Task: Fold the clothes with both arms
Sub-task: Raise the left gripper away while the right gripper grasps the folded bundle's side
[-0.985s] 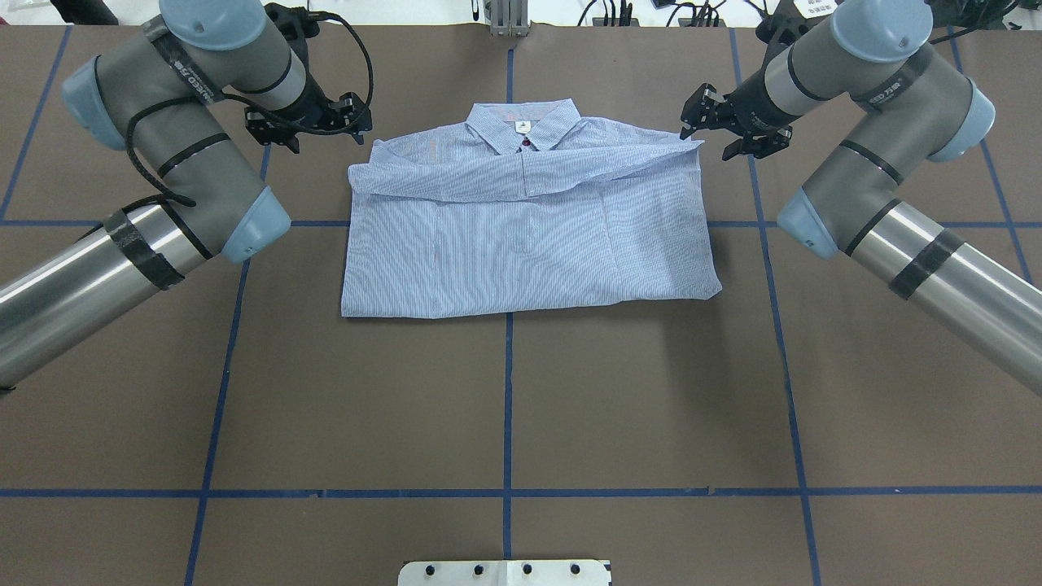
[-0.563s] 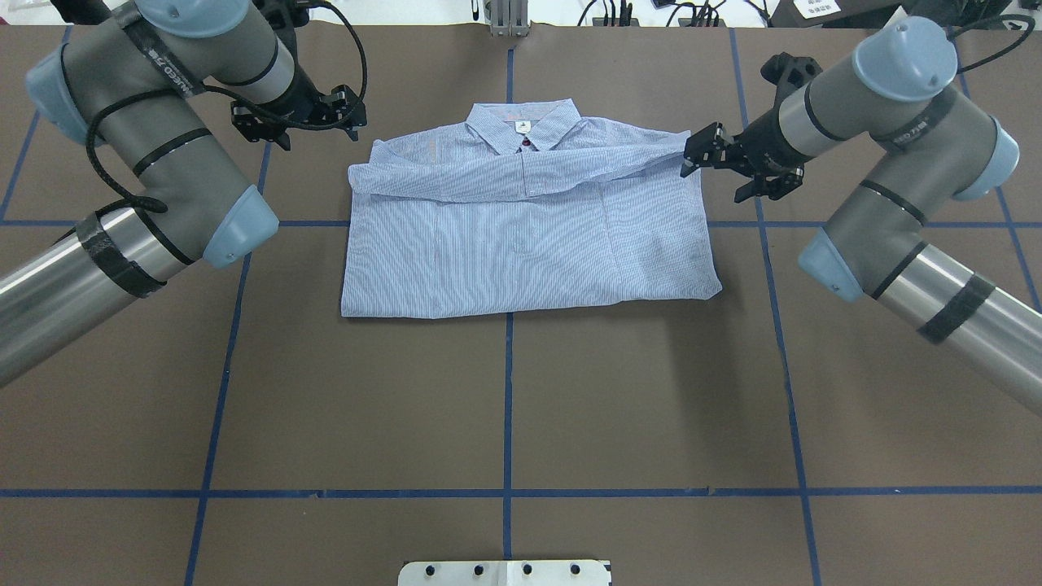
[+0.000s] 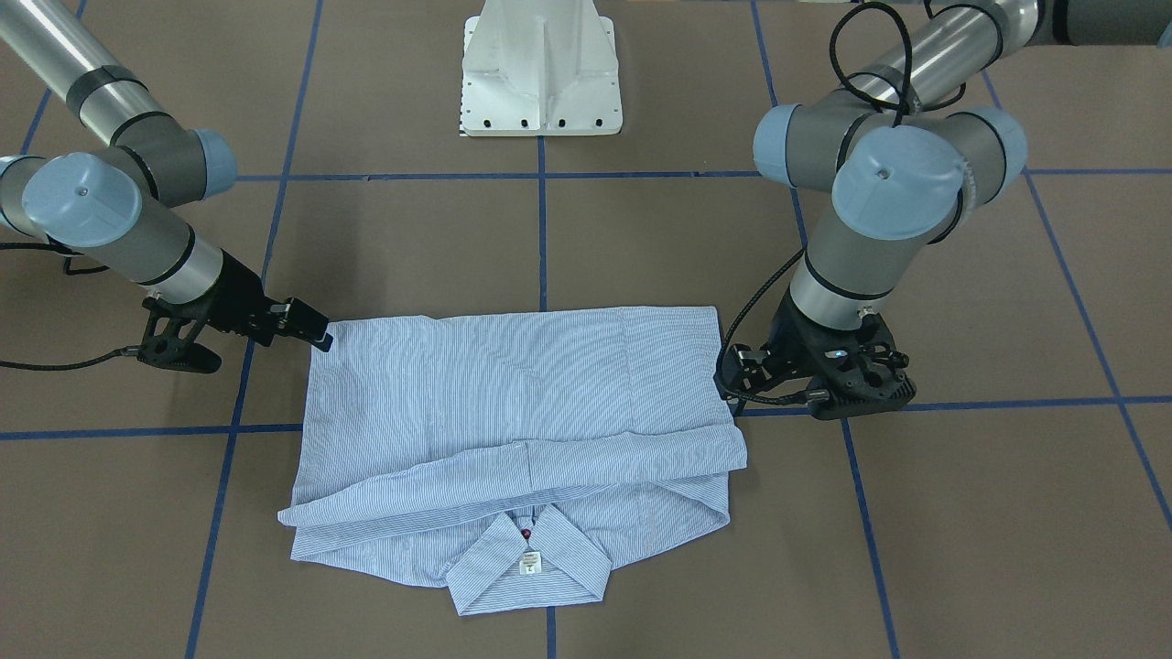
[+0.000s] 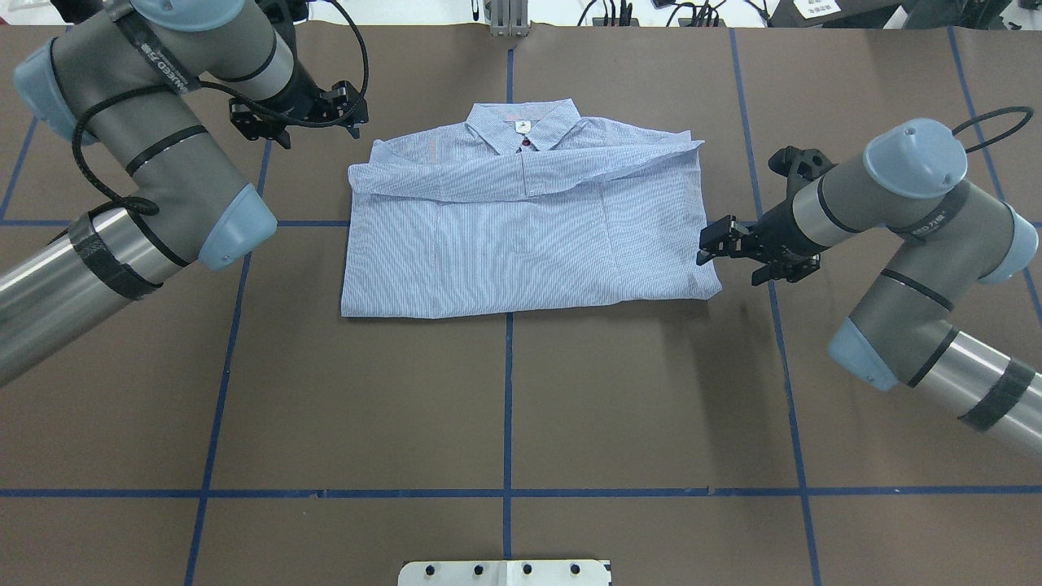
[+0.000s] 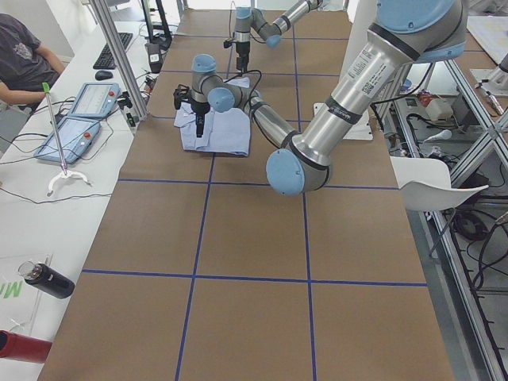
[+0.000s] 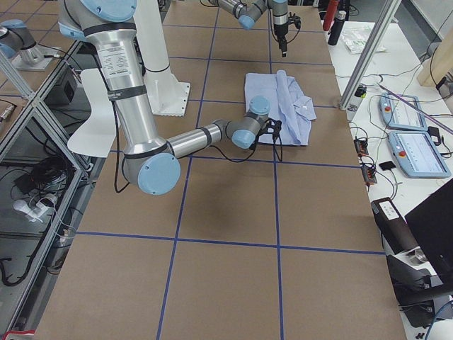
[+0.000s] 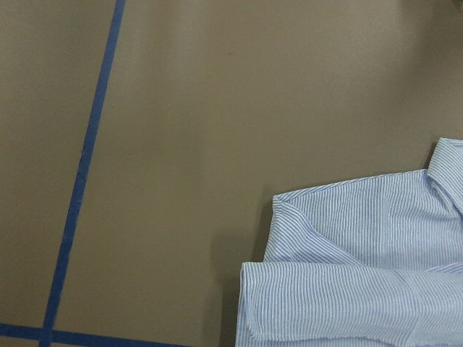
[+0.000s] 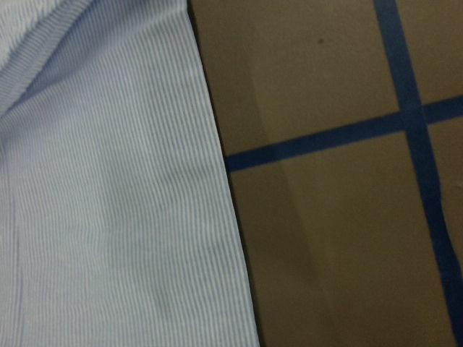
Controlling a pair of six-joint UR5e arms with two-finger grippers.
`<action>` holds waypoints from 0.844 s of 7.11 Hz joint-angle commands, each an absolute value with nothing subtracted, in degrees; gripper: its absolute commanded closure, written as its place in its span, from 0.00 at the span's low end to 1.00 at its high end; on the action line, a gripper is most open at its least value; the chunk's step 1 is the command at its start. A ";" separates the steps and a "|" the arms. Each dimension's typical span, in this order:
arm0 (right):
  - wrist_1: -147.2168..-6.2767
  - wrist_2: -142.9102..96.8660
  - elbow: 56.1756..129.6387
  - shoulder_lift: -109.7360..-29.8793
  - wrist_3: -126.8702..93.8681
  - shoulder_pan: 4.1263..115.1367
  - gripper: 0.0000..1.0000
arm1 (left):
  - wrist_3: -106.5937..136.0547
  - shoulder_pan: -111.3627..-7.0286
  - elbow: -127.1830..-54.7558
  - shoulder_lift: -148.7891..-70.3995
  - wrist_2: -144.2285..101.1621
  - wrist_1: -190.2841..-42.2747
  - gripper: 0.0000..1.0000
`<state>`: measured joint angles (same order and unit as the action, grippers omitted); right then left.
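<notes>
The clothes are one light blue striped shirt point(image 4: 521, 244) point(image 3: 513, 403), lying folded flat with its collar on the far side and its lower body folded up across the chest. My left gripper point(image 4: 320, 138) point(image 3: 819, 407) hovers open beside the shirt's far-left shoulder corner without touching it. The left wrist view looks down on that shirt corner point(image 7: 362, 289). My right gripper point(image 4: 730, 268) point(image 3: 261, 352) is open at the shirt's right edge, close to the near-right corner, one finger at the cloth's border. In the right wrist view that shirt edge point(image 8: 108, 202) fills the left half.
The brown table is marked by a blue tape grid point(image 4: 508, 407). The white pedestal base point(image 3: 540, 73) stands at the robot's side. Beyond the far edge are pendants point(image 6: 417, 149), cables and a seated person point(image 5: 24, 55). Bottles point(image 5: 44, 279) lie off the table.
My right gripper has travelled from the shirt's far-right shoulder, along its right edge, to the near-right corner. The left gripper has shifted only slightly. The shirt lies as before.
</notes>
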<state>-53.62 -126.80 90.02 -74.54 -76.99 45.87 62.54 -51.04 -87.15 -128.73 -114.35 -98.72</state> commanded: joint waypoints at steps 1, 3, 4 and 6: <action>-53.61 -126.56 90.70 -75.24 -76.99 44.21 0.08 | 62.58 -51.06 -87.19 -128.67 -114.35 -98.79 0.00; -53.70 -126.65 90.44 -74.53 -76.99 43.95 0.38 | 62.58 -51.06 -87.19 -128.58 -114.35 -98.79 0.00; -53.70 -126.56 90.27 -74.44 -76.99 43.95 0.47 | 62.58 -51.06 -87.71 -128.41 -114.26 -98.88 0.00; -53.53 -126.48 90.35 -74.44 -77.08 44.03 0.80 | 62.40 -50.98 -88.68 -127.27 -114.26 -98.88 0.00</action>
<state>-53.62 -126.55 90.32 -74.48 -77.01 43.97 62.46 -51.02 -88.30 -127.67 -114.27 -98.87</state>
